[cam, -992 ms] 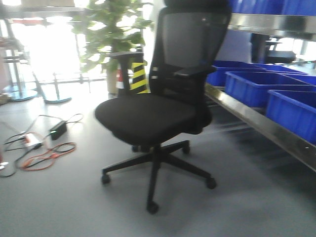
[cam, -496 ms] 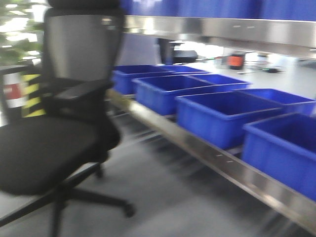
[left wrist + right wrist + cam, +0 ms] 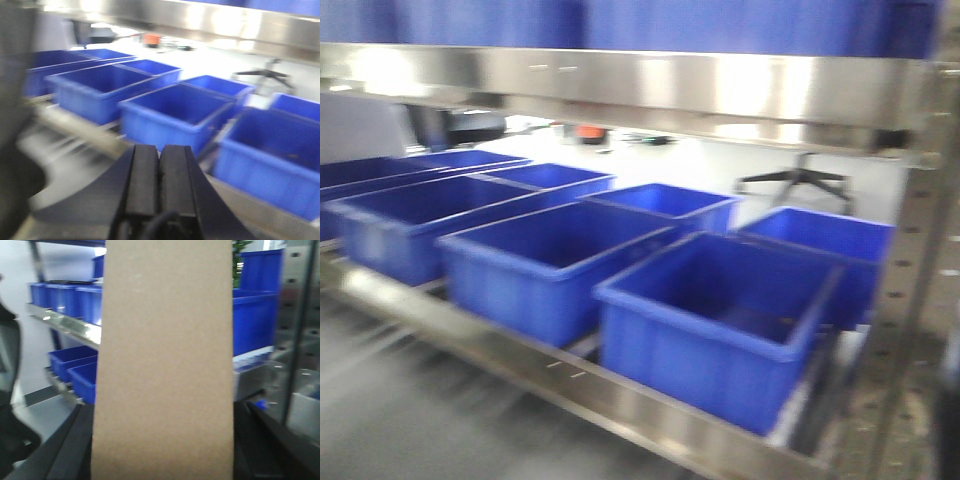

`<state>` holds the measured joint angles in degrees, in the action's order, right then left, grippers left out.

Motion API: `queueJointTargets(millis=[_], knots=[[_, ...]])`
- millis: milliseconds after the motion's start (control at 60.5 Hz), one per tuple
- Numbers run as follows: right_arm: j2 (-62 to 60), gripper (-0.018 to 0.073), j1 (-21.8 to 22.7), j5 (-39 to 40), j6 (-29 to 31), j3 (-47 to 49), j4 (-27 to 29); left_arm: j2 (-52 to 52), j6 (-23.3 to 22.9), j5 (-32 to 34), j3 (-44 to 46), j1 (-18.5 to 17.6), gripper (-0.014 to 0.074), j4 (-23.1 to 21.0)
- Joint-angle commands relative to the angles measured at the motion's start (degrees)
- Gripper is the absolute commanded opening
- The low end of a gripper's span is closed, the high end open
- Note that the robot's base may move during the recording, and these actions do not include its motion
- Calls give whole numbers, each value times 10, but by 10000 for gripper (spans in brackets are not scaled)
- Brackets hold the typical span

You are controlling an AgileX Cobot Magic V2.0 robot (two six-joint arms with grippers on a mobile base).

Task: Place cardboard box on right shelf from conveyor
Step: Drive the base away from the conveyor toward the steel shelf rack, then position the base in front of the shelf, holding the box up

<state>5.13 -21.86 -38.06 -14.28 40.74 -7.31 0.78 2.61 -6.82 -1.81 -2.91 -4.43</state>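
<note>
A plain tan cardboard box (image 3: 162, 355) fills the middle of the right wrist view, standing upright between the dark fingers (image 3: 75, 445) of my right gripper (image 3: 162, 440), which is shut on its sides. My left gripper (image 3: 159, 147) is shut, pads together with nothing between them, and points at a row of blue bins. The conveyor is out of view. I cannot make out the right shelf. A perforated steel upright (image 3: 295, 325) stands just right of the box.
Several blue plastic bins (image 3: 720, 320) sit on a low steel rack rail (image 3: 570, 385) under a shiny upper shelf lip (image 3: 640, 85). A perforated upright (image 3: 920, 300) closes the rack at right. A chair base (image 3: 800, 180) stands behind.
The front view has swung right, from the black office chair to the rack of blue bins. The picture is motion-blurred.
</note>
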Motion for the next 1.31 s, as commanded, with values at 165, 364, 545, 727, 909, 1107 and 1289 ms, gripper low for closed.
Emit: queueJointTargets(millis=[165, 364, 545, 727, 909, 1107, 1289], knots=[[11, 109, 4, 61, 6, 14, -7, 8, 0, 49, -6, 0, -116, -3], [11, 109, 4, 61, 6, 14, -7, 8, 0, 49, -6, 0, -116, -3], [11, 109, 4, 61, 6, 14, -7, 8, 0, 49, -6, 0, -116, -3], [11, 109, 4, 61, 6, 14, -7, 8, 0, 49, -6, 0, -116, -3], [11, 109, 4, 61, 6, 14, -7, 8, 0, 49, -6, 26, -116, -3], [11, 109, 4, 61, 6, 14, -7, 8, 0, 49, -6, 28, -116, -3], [11, 109, 4, 61, 6, 14, -7, 8, 0, 49, -6, 27, -116, -3]])
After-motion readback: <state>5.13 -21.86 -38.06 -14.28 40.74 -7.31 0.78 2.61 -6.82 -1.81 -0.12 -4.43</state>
